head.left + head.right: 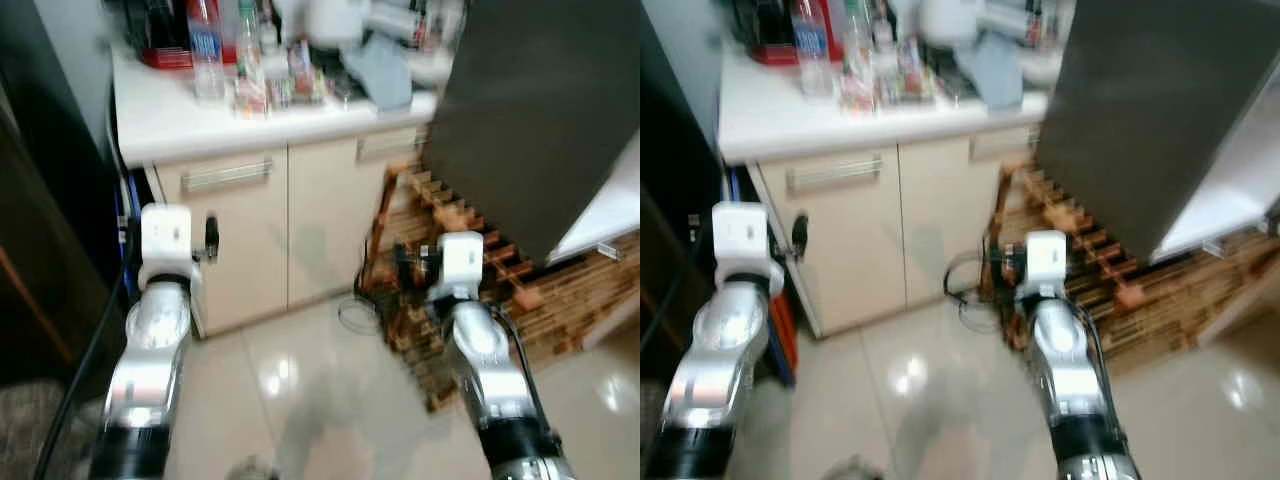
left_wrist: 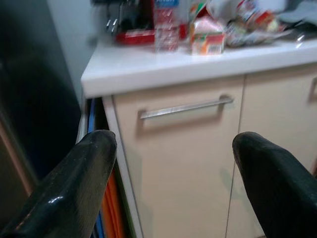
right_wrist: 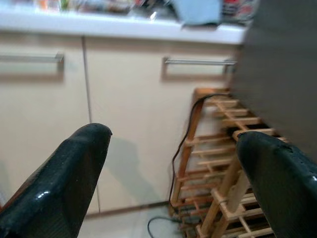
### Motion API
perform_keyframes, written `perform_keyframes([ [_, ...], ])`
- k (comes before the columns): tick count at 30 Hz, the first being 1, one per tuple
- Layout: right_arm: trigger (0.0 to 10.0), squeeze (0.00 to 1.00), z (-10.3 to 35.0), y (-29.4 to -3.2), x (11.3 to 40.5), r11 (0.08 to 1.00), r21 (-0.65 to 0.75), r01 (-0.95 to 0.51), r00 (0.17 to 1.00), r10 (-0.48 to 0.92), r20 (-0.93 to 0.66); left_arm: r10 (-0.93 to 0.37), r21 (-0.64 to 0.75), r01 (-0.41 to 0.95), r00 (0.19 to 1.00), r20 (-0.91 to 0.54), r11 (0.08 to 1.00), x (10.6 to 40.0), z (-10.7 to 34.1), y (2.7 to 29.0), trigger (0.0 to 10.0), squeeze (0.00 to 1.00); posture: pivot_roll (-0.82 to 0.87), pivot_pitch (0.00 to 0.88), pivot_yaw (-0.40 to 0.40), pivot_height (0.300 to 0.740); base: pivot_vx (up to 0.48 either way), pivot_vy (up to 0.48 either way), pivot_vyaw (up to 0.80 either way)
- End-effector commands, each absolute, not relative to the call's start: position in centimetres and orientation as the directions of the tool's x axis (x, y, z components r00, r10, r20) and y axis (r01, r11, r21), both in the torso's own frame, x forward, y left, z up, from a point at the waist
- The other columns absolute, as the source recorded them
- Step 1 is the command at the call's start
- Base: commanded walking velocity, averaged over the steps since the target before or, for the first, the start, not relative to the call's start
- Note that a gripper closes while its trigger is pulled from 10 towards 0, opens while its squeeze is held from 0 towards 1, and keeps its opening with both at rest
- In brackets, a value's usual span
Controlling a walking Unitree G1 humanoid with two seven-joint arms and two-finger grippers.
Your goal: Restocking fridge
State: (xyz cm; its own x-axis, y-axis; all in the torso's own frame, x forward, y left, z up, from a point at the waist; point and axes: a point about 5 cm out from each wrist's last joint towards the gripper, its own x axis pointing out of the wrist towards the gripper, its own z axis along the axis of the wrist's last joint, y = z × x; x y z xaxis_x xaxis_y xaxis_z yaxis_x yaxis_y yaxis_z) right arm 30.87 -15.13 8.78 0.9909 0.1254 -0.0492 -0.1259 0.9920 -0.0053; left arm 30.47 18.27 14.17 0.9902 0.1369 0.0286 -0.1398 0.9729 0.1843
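Now the robot stands on a glossy pale tile floor (image 1: 320, 400) in a kitchen, and both silver arms are held forward. Far on the left there is a dark tall surface (image 1: 40, 200), and beside it some blue and orange flat things (image 2: 106, 208) stand in the narrow gap next to the cabinet.

The left gripper (image 2: 173, 183) is in the air before the cream cabinet door (image 1: 235, 240), near its metal handle (image 2: 185, 106); its fingers (image 2: 74, 188) are spread wide with nothing between them. Above the cabinet is the white desk (image 1: 170, 125). It carries many blurred items: a red tray (image 1: 165, 55) at the back left, a clear water bottle (image 1: 205, 50) with a blue label, some small bottles and packets (image 1: 270, 85), and a pale blue cloth (image 1: 385, 75) further right.

The right gripper (image 3: 178, 183) hovers low before the second cabinet door (image 3: 129, 114) and a wooden rack (image 1: 470, 270) that stands on the floor. Its fingers (image 3: 64, 183) are also spread apart and empty. A black cable (image 3: 185, 134) hangs down by the rack to the floor.

On the far right a large dark grey panel (image 1: 540, 110) leans into the view, with a white edge (image 1: 600, 215) below it; it looks like the open fridge door, but I cannot tell for sure.
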Motion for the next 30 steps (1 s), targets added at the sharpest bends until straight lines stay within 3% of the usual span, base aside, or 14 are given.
perform_keyframes([
  [1,10.0,0.05,9.8,-14.4,31.4,0.986,0.017,-0.167,0.986,0.167,-0.015,0.154,0.196,-0.156,0.988,0.026,0.968,30.7,14.0,18.3,10.0,0.00,-0.03,0.000,-0.017,0.740,0.000,-0.458,0.50],
  [11,10.0,0.06,10.3,-12.4,31.8,0.973,0.039,-0.227,0.974,0.227,0.004,0.172,0.164,-0.171,0.985,0.010,0.972,31.1,14.0,18.5,10.0,0.00,-0.05,0.000,0.001,0.740,0.000,-0.457,0.48],
  [14,10.0,0.15,9.9,-12.2,31.6,0.970,0.022,-0.241,0.970,0.242,-0.020,0.173,0.175,-0.173,0.985,0.014,0.969,31.2,14.2,18.8,10.0,0.00,-0.03,0.000,-0.009,0.740,0.000,0.000,0.48],
  [19,10.0,0.13,9.3,-11.8,31.4,0.961,0.012,-0.275,0.960,0.275,-0.047,0.114,0.168,-0.122,0.992,0.062,0.978,31.3,15.1,18.7,10.0,0.00,-0.01,0.000,-0.017,0.740,0.000,0.000,0.48],
  [24,10.0,0.04,9.6,-11.2,31.8,0.963,-0.017,-0.269,0.963,0.268,-0.028,0.105,0.151,-0.120,0.989,0.107,0.981,31.8,16.4,18.5,10.0,0.00,0.00,0.000,-0.013,0.740,0.467,0.000,0.44],
  [30,10.0,0.03,10.9,-11.5,32.4,0.976,-0.014,-0.218,0.974,0.219,0.055,0.042,0.175,-0.071,0.985,0.167,0.982,32.3,17.6,17.9,10.0,0.00,0.00,0.000,-0.003,0.740,0.480,0.000,0.00],
])
